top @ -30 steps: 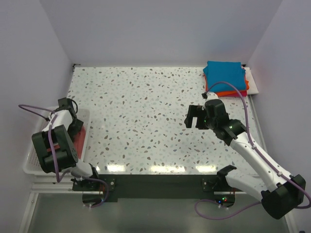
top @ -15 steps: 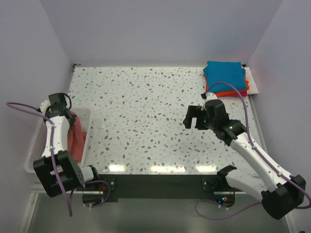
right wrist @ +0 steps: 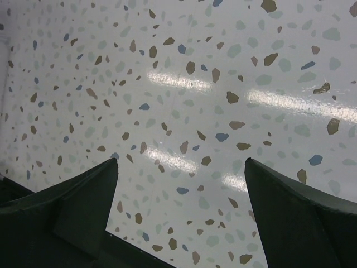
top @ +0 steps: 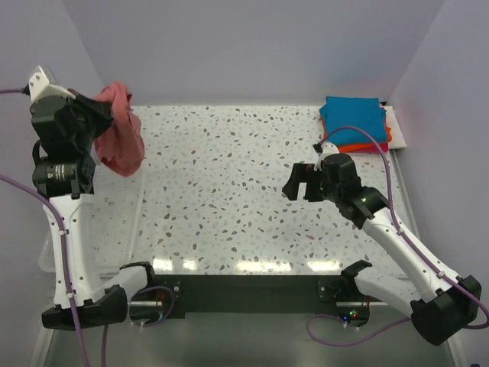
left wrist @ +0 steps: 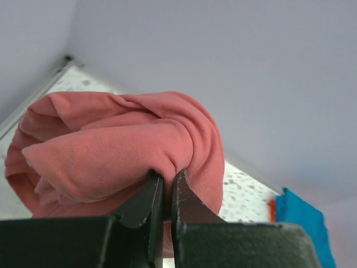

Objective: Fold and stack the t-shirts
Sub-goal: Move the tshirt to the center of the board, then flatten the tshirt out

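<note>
A dusty-red t-shirt hangs bunched in the air above the table's far left corner. My left gripper is shut on a fold of it. In the left wrist view the fingers pinch the red t-shirt tightly. At the back right lies a folded stack, a teal-blue t-shirt on top of an orange one; its edge also shows in the left wrist view. My right gripper hovers open over bare speckled table, holding nothing.
The white mesh basket stands at the table's left edge, partly behind my left arm. A white board lies under the folded stack. Walls close the table in on the left, back and right.
My left gripper shut on the dusty-red t-shirt in the basket and rose high with it toward the far left corner. The right gripper drifted slightly left.
</note>
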You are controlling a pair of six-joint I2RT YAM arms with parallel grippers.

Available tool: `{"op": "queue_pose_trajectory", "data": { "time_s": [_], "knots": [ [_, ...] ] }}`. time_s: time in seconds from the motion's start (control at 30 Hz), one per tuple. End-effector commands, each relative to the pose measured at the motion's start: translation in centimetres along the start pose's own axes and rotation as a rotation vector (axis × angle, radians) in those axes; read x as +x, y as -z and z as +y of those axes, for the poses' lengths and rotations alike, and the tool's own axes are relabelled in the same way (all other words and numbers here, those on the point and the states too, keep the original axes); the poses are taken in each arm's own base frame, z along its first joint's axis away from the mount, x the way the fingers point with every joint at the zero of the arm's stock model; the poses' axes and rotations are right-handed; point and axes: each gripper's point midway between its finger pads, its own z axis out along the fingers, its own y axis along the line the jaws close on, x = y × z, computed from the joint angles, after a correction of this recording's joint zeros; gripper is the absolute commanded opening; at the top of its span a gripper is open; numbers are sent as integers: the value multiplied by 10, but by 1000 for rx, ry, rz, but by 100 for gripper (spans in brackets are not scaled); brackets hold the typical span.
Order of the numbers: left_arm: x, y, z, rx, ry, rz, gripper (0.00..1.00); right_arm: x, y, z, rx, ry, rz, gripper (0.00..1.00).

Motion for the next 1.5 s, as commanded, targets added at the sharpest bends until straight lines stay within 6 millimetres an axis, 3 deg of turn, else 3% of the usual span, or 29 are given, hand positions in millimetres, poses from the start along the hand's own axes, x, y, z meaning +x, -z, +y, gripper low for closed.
{"op": "queue_pose_trajectory", "data": {
  "time_s": [0.0,0.07,0.2,0.3,0.37,0.4,0.47,0.5,0.53,0.57,0.63,0.67,0.73,0.8,0.9,0.93,1.0,1.13,1.17,1.23,1.3,1.47],
  "knots": [
    [-55,35,-104,358,-59,-114,0,-32,15,19,-65,12,-104,99],
    [-68,55,-136,482,-66,-118,0,-37,18,19,-63,7,-124,99],
    [-41,60,-176,617,-87,-21,0,-43,23,19,-55,2,-148,99],
    [14,61,-198,689,-100,105,0,-47,27,15,-33,-4,-172,99],
    [62,48,-201,691,-118,199,0,-48,28,11,-9,-12,-184,99],
    [92,55,-213,733,-130,267,0,-49,28,6,13,-16,-197,99],
    [152,45,-216,736,-173,386,0,-50,28,3,35,-24,-201,99],
    [180,51,-223,761,-197,449,4,-50,25,-2,58,-28,-203,99],
    [207,46,-219,749,-221,498,30,-48,23,-4,71,-32,-197,99],
    [238,36,-217,740,-244,568,38,-47,22,-6,83,-40,-195,99],
    [273,31,-210,733,-277,657,53,-45,15,-9,97,-41,-180,99],
    [289,23,-204,705,-289,688,57,-43,13,-8,92,-34,-168,99],
    [298,15,-193,655,-302,694,63,-37,5,-3,52,-20,-143,99],
    [292,4,-181,583,-313,647,65,-31,-2,-1,34,-8,-118,99],
    [296,-10,-145,424,-314,644,62,-18,-17,4,20,8,-67,99],
    [306,-16,-121,348,-326,658,59,-16,-21,5,19,14,-61,99],
    [318,-21,-96,281,-308,687,55,-4,-33,10,28,40,-25,99],
    [369,-18,-31,150,-340,795,41,13,-54,29,47,111,14,94],
    [374,-19,-22,128,-344,797,40,22,-57,44,23,147,29,92],
    [389,-18,-6,109,-342,818,39,32,-71,54,49,190,47,85],
    [399,-18,2,103,-348,843,39,49,-84,74,44,246,76,82],
    [424,-21,15,97,-374,899,40,69,-103,106,69,368,70,78]
  ]
}}
